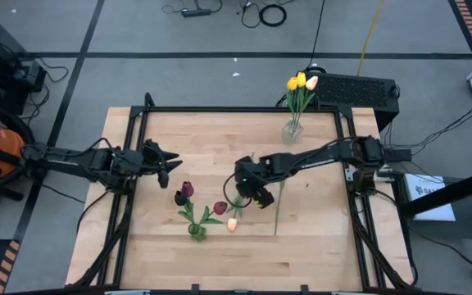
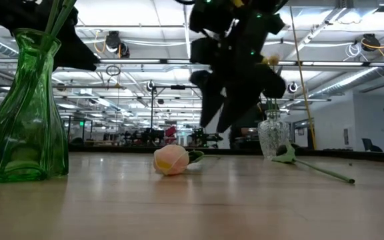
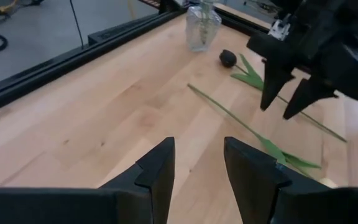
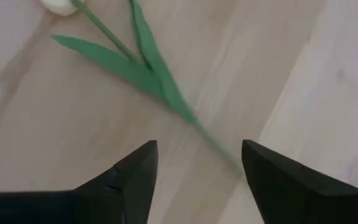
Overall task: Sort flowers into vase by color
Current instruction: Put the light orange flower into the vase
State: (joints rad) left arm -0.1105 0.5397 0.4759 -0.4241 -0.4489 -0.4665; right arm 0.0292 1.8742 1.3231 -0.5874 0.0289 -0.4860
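high: straight down, whole table [image 1: 301, 246] | low: tabletop level | wrists: close, forward | shared: cream-peach tulip [image 2: 171, 160]

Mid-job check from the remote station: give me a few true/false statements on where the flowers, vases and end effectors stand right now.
1. The clear vase at the table's far edge holds yellow tulips. True.
2. The right end effector is clamped on a stem. False: its fingers are open and hang above the green stem of the cream-peach tulip, which lies on the table.
3. The green vase holds dark red tulips. True.
4. The left end effector carries a flower. False: it is open and empty, over bare wood at the left of the table.
5. The cream-peach tulip stands in the clear vase. False: it lies flat on the wood, near the green vase.
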